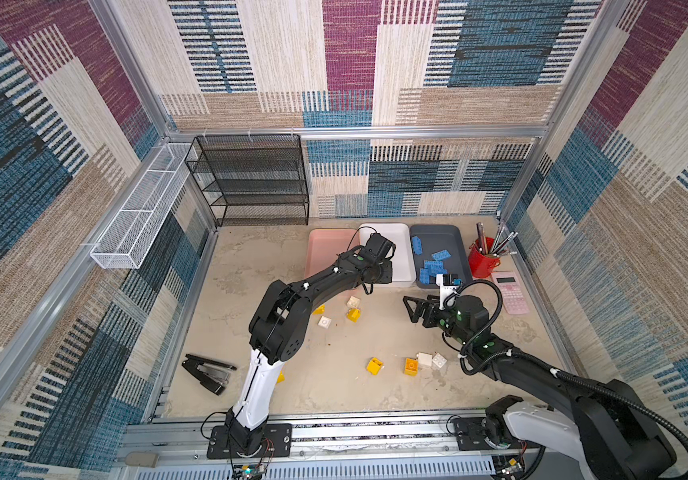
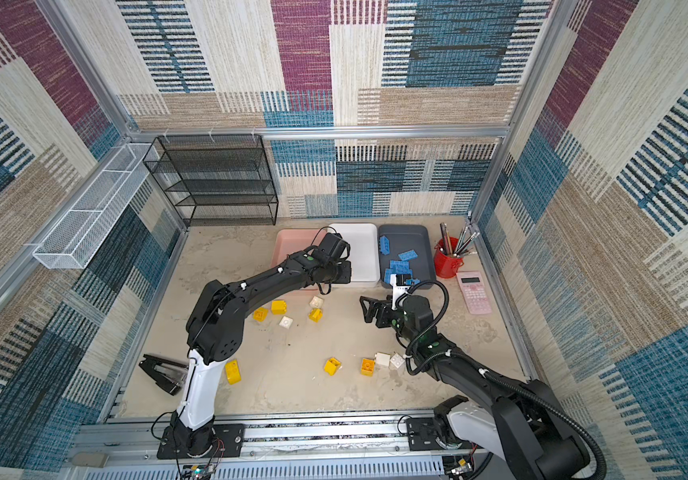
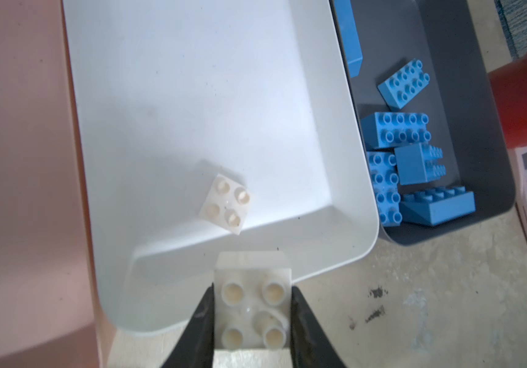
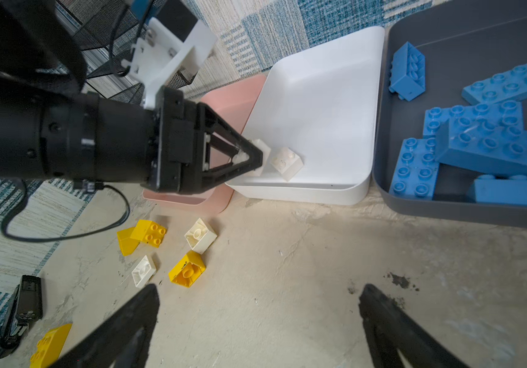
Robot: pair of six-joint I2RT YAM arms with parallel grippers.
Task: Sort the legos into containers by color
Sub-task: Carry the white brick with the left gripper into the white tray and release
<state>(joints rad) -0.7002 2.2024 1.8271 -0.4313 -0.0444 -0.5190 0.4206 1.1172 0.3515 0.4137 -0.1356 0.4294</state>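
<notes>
Left wrist: cream lego (image 3: 253,313) within left tool (image 3: 252,289)

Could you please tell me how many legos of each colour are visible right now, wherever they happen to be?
Blue legos: 6, all in the dark grey tray
Yellow legos: 6, all on the table
White legos: 6 (4 on the table, 1 in the white tray, 1 in the left end effector)
Total: 18
</notes>
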